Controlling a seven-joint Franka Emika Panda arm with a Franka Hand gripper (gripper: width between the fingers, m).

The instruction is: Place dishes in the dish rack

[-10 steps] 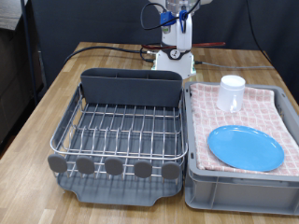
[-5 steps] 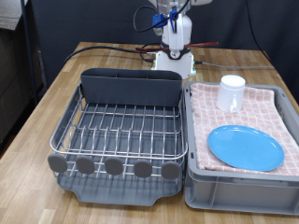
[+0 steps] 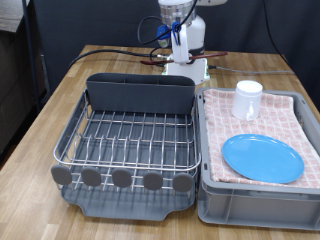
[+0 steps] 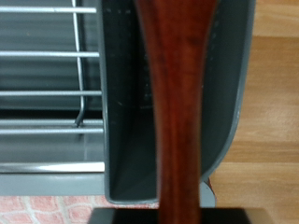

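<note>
My gripper is high at the exterior view's top, above the far end of the dish rack, and is shut on the reddish-brown wooden spoon, which lies roughly level. In the wrist view the spoon handle runs down the middle of the picture, over the rack's grey caddy and beside the silver wires. The rack holds no dishes. The bright-blue plate and the white mug sit on the pink checkered cloth in the grey bin at the exterior view's right.
The robot's white base and cables stand behind the rack on the wooden table. The rack's tall caddy is at its far end, and round grey discs line its near end.
The gripper with the spoon has moved towards the exterior view's left, and the spoon has swung with it, over the caddy end of the rack.
</note>
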